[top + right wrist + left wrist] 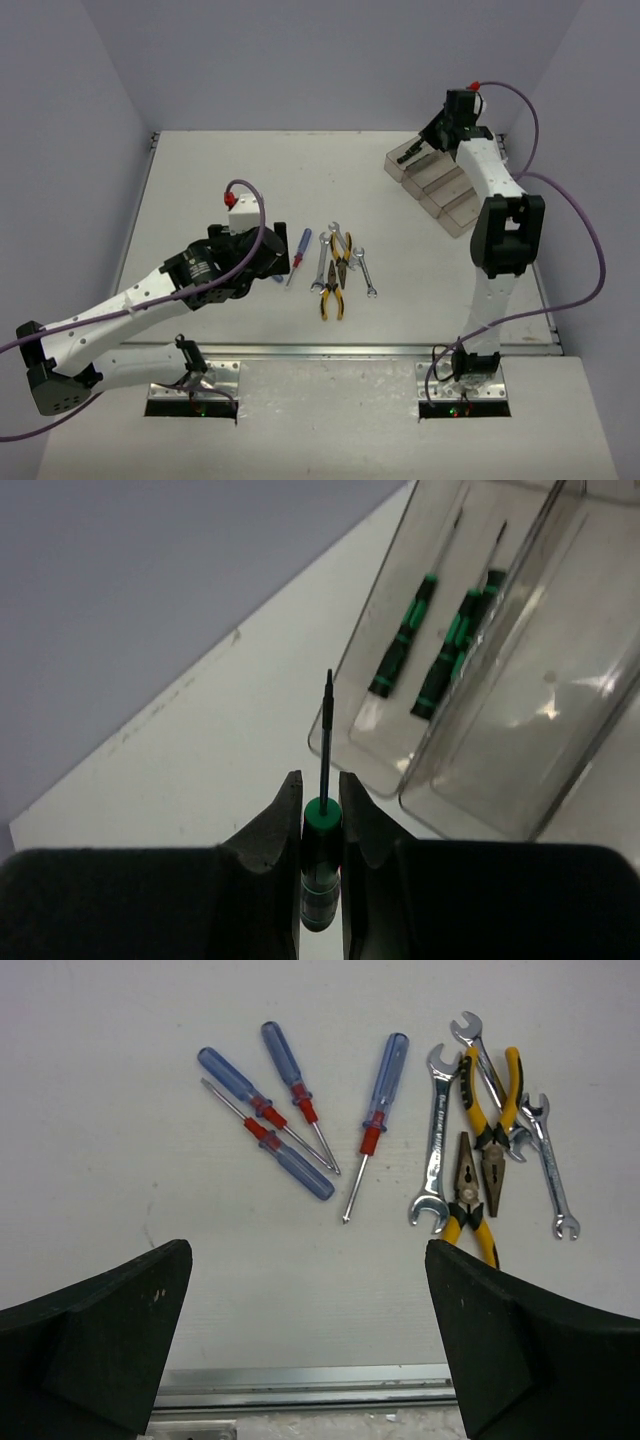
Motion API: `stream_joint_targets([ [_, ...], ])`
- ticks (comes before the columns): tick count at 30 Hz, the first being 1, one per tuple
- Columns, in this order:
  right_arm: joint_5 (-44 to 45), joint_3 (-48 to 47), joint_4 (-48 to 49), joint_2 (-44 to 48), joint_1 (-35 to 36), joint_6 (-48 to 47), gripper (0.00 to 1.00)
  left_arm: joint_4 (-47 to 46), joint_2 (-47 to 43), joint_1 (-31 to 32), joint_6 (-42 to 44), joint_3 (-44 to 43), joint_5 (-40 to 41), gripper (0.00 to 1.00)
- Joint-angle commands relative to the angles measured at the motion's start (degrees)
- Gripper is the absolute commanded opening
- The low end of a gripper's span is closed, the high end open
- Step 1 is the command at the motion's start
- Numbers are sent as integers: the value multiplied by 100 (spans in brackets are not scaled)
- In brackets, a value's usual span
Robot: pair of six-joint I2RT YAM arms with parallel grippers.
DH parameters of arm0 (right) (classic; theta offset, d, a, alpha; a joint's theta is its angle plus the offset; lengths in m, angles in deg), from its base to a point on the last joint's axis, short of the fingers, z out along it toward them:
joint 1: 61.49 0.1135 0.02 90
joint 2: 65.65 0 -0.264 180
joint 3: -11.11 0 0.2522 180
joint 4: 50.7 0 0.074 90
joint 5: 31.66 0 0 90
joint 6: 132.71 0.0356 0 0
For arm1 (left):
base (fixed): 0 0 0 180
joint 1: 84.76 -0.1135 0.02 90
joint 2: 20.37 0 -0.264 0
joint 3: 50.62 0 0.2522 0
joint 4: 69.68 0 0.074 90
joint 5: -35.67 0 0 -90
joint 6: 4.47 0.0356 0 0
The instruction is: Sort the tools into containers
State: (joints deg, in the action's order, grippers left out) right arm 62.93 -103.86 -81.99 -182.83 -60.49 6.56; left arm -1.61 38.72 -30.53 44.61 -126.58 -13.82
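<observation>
Black-and-green screwdriver (321, 825) is pinched by its handle in the right gripper (320, 780), shaft sticking out ahead, close by the end bin (420, 540) where more of that kind (400, 645) lie. Left gripper (305, 1260) has its jaws spread wide over the table (100, 1110), above four blue-and-red screwdrivers (380, 1090), with wrenches (437, 1130) and pliers (480, 1160) just beside.

Bright, even overhead light — only faint, soft shadows on the white table (200, 180). Pale glare streaks the clear bins (560, 700); wrist views soften toward their lower edges.
</observation>
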Motion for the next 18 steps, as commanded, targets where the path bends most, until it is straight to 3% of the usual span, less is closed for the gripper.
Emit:
stream_joint_targets([
  [1, 818, -1675, -332, -1286, -182, -73, 0, -5, -171, -10, 368, 380, 815, 100],
  [3, 785, -2235, -95, -1807, -258, -243, 0, 83, -205, -18, 78, 587, 1143, 100],
  [6, 553, -2342, 687, -2107, -250, -637, 0, 80, -267, -19, -108, 630, 1354, 100],
  [12, 268, -2686, 1061, -2584, -250, -912, 1, -97, -374, -195, -62, 738, 1264, 100],
  [13, 219, -2711, 1094, -2642, -250, -953, 7, -138, -407, -203, -13, 770, 1214, 100],
  [14, 171, -2723, 1129, -2649, -250, -977, 35, -221, -437, -215, 76, 783, 1202, 100],
  [16, 94, -2748, 1141, -2633, -250, -1002, 60, -267, -467, -223, 118, 791, 1183, 100],
  [17, 53, -2789, 1127, -2610, -250, -1011, 83, -276, -480, -227, 114, 795, 1174, 100],
  [18, 25, -2840, 1121, -2590, -250, -1020, 96, -275, -487, -229, 102, 802, 1165, 100],
])
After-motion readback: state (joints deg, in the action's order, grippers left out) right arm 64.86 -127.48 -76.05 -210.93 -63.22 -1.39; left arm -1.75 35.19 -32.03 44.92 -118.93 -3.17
